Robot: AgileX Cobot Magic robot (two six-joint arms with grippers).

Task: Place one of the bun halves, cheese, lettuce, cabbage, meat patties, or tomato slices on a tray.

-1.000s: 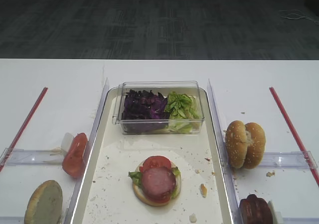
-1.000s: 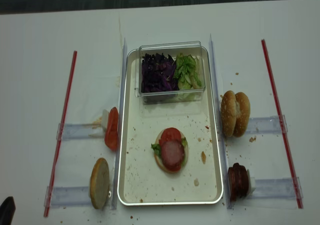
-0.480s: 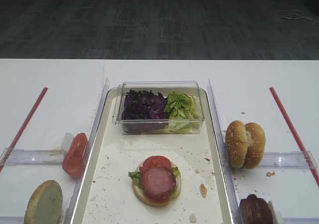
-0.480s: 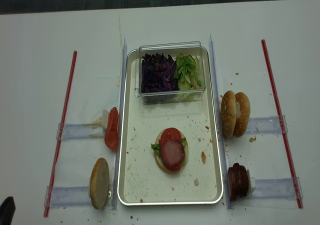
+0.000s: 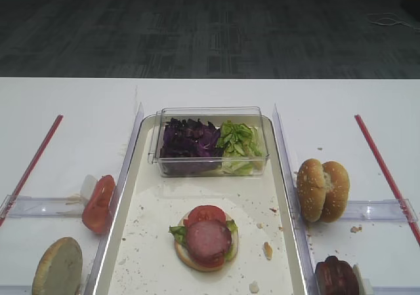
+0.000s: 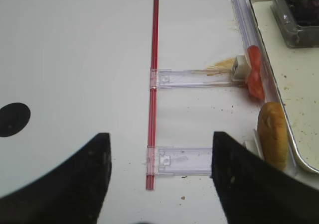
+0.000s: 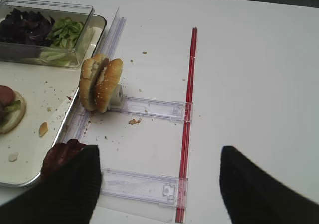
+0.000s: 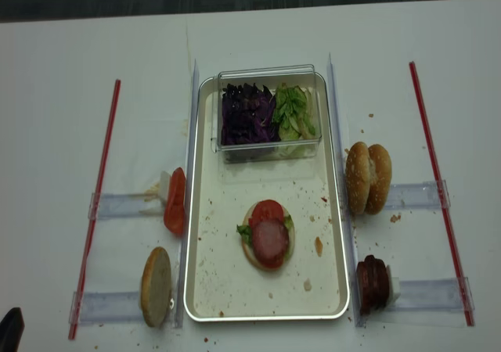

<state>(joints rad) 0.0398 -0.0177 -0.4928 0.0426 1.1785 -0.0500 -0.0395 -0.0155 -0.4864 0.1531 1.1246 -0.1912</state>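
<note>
Black right hand (image 7: 158, 184) wide open, empty, above table near meat patties (image 7: 62, 157); left hand (image 6: 159, 176) same.

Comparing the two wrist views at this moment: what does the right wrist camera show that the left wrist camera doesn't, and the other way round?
Only the right wrist view shows the upright bun halves, the meat patties, the lettuce and the stacked burger on the tray, framed by the open right gripper.

Only the left wrist view shows the tomato slices, the single bun half leaning by the tray and the open left gripper.

Both show the tray edge, the clear box with cabbage, a red strip and clear holders on the white table.
</note>
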